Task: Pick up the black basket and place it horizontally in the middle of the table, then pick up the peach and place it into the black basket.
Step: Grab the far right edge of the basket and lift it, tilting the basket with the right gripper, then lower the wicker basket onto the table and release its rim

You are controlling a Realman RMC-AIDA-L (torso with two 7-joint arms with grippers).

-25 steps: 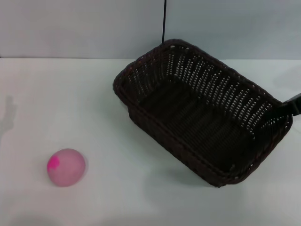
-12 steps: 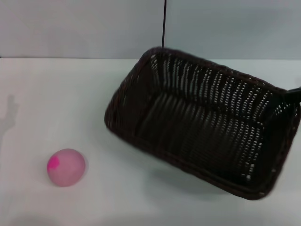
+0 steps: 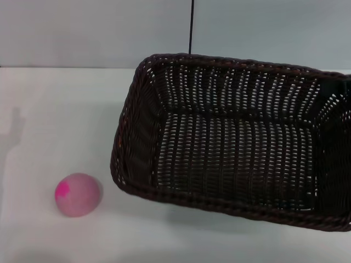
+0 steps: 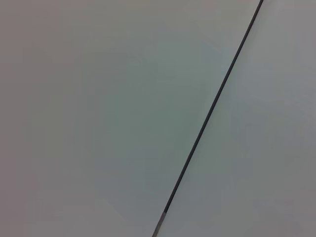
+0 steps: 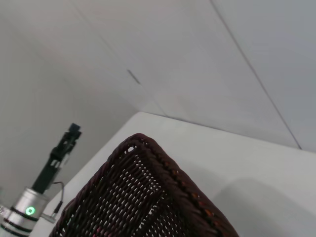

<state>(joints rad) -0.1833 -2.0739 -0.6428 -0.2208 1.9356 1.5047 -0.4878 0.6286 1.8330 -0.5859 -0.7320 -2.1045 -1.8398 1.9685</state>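
The black basket (image 3: 236,137) hangs lifted above the white table (image 3: 55,109), long side across the head view, its opening tipped toward the camera. My right gripper (image 3: 340,89) shows only as a dark shape behind the weave at the basket's right end, where it holds the rim. The right wrist view shows a corner of the basket's braided rim (image 5: 163,168) close up. The peach (image 3: 77,194), pale pink with a magenta patch, lies on the table at the front left, apart from the basket. My left gripper (image 5: 73,131) stands raised, far off in the right wrist view.
A grey wall with a thin dark vertical seam (image 3: 191,26) stands behind the table. The left arm's shadow (image 3: 15,127) falls on the table's left side. The left wrist view shows only wall and seam (image 4: 212,108).
The basket has risen and turned from diagonal to lying across the view, and it has swung toward the camera. The peach has not moved.
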